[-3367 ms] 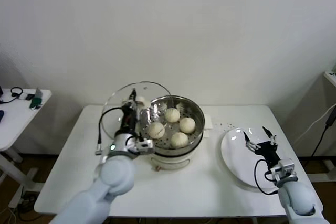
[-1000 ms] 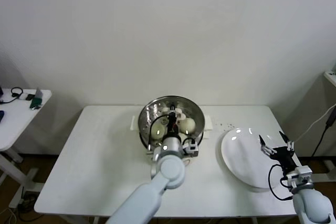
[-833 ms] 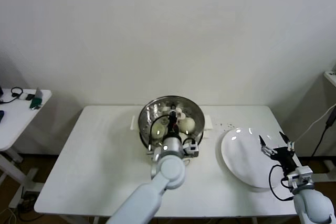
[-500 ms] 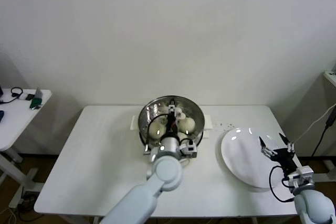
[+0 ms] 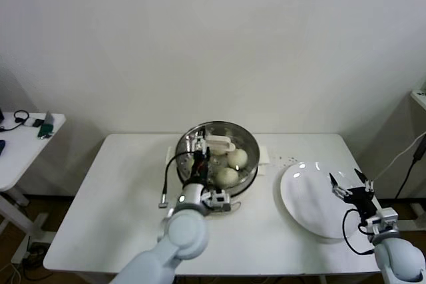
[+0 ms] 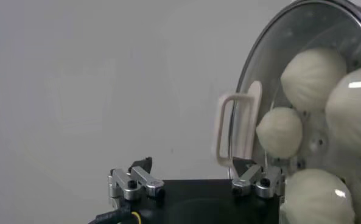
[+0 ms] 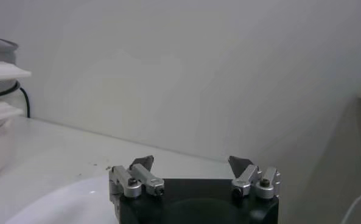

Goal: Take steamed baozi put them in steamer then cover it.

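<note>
Cover [image 5: 216,144]: on steamer [image 5: 247,176], table's rear middle.
Left gripper [image 5: 195,145]: spread wide, empty, beside cover's handle [image 6: 236,130].
Right gripper [image 5: 349,185]: spread wide, empty, over plate [image 5: 303,201].

The steamer [image 5: 247,164] is shiny metal, like a mirror. The cover [image 6: 271,67] on it is clear glass with a thin metal rim and a smooth white plastic handle [image 6: 235,131]. The baozi [image 6: 279,133] look soft, smooth and matt, like dough. The plate [image 5: 303,197] at the lower right is glossy white. The table [image 5: 120,197] is plain matt white. The left gripper [image 6: 192,181] has grey metal fingers on a black matt body.
</note>
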Tool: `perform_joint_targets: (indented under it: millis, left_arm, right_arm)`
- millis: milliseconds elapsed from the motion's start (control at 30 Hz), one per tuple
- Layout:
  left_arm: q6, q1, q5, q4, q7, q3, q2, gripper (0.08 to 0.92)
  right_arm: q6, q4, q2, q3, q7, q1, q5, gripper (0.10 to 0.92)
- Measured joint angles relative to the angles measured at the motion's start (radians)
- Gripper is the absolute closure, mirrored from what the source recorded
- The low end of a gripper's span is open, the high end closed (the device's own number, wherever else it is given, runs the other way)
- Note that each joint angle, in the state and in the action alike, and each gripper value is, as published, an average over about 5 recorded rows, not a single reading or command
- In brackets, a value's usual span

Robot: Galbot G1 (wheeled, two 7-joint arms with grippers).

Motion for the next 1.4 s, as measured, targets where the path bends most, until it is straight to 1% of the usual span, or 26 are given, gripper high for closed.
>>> perform_joint_targets:
  millis: [167, 267, 367, 500, 667, 833, 1000, 1167, 1400]
  left_arm:
    - [0.000, 0.067, -0.059, -0.074, -0.055, -0.062, 0.036, 0.177]
    - [-0.001, 0.111, -0.134, -0.122, -0.118, -0.123, 0.059, 0.177]
    - [-0.022, 0.163, -0.249, -0.162, -0.198, -0.208, 0.076, 0.177]
    - [-0.119, 0.253, -0.443, -0.199, -0.288, -0.357, 0.083, 0.177]
    - [-0.297, 0.375, -0.703, -0.215, -0.355, -0.541, 0.065, 0.177]
    - [-0.462, 0.457, -0.917, -0.198, -0.388, -0.661, 0.022, 0.177]
    - [-0.582, 0.507, -1.071, -0.168, -0.398, -0.729, -0.023, 0.177]
    - [-0.655, 0.539, -1.162, -0.154, -0.400, -0.775, -0.047, 0.177]
    - [-0.713, 0.572, -1.227, -0.139, -0.391, -0.800, -0.073, 0.177]
  right_arm:
    - [0.005, 0.008, -0.010, -0.010, -0.002, -0.003, 0.008, 0.203]
    - [0.010, 0.015, -0.019, -0.019, -0.004, -0.006, 0.017, 0.203]
    - [0.014, 0.024, -0.029, -0.029, -0.004, -0.008, 0.027, 0.203]
    - [0.019, 0.038, -0.038, -0.042, -0.004, -0.012, 0.043, 0.203]
    - [0.028, 0.047, -0.040, -0.060, -0.004, -0.013, 0.057, 0.203]
    - [0.040, 0.059, -0.043, -0.071, -0.004, -0.016, 0.071, 0.203]
    - [0.050, 0.074, -0.047, -0.071, -0.004, -0.029, 0.082, 0.203]
    - [0.064, 0.084, -0.046, -0.064, -0.004, -0.047, 0.090, 0.203]
    - [0.078, 0.098, -0.037, -0.060, -0.003, -0.068, 0.092, 0.203]
